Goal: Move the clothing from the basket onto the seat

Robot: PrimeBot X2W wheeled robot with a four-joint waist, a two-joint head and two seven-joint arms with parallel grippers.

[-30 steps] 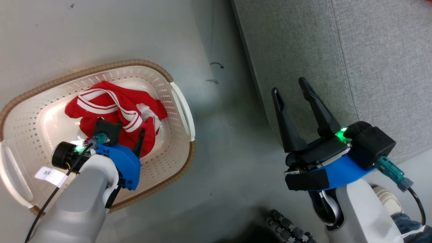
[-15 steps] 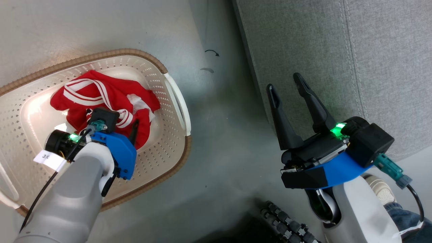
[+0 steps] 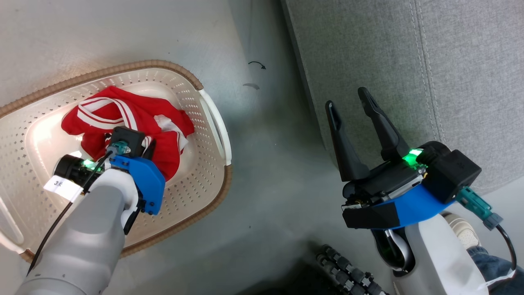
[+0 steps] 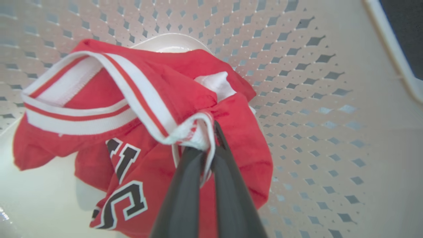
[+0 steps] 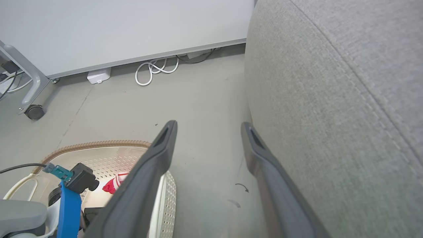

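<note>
The clothing (image 3: pixel 123 116), a crumpled red garment with white stripes, lies in the cream perforated basket (image 3: pixel 196 164) on the floor at the left. My left gripper (image 3: pixel 148 144) reaches down into the basket. In the left wrist view the left gripper (image 4: pixel 208 142) is shut on a white-edged fold of the clothing (image 4: pixel 158 99). My right gripper (image 3: pixel 348 100) hangs open and empty over the edge of the grey seat (image 3: pixel 409 61). The right wrist view shows the right gripper (image 5: pixel 208 125), the seat (image 5: pixel 330 99), the basket rim (image 5: pixel 99 144) and a bit of clothing (image 5: pixel 114 185).
Bare grey floor (image 3: pixel 266 164) separates basket and seat. White cables (image 5: pixel 155 67) and a caster wheel (image 5: pixel 33 111) lie by the far wall. A person's shoe (image 3: pixel 466 237) and a dark ribbed hose (image 3: pixel 348 274) are near my base at the lower right.
My left gripper has closed from open onto a fold of the clothing. The right gripper has stayed open and nearly still. The head camera shifted slightly a second ago.
</note>
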